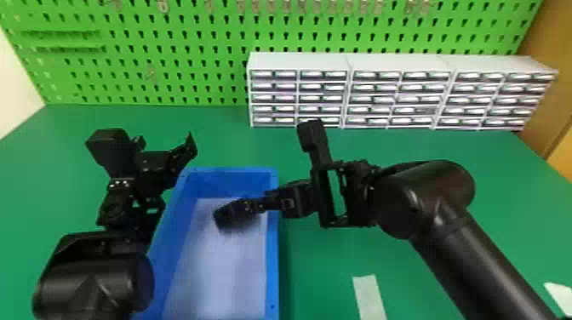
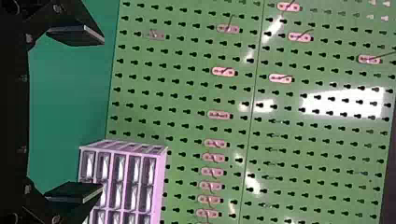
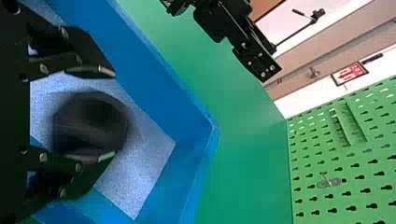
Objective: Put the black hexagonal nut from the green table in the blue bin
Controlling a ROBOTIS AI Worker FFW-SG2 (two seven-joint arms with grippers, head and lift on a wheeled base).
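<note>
One black nut, blurred, facing and axis unclear

Both end effectors carry black, hard-surfaced hardware. The left gripper has flat black fingers with paler edges; nearby, its wrist carries a boxy black housing, and farther behind sits a bulky black joint cover with a rounded end. The right gripper has black links fitted with round silver screws, and its finger pads show a pale metallic edge. Directly behind it is a black rectangular frame with a long open slot; beyond that, a smooth, rounded black joint housing meets a plain black cylindrical arm tube.
</note>
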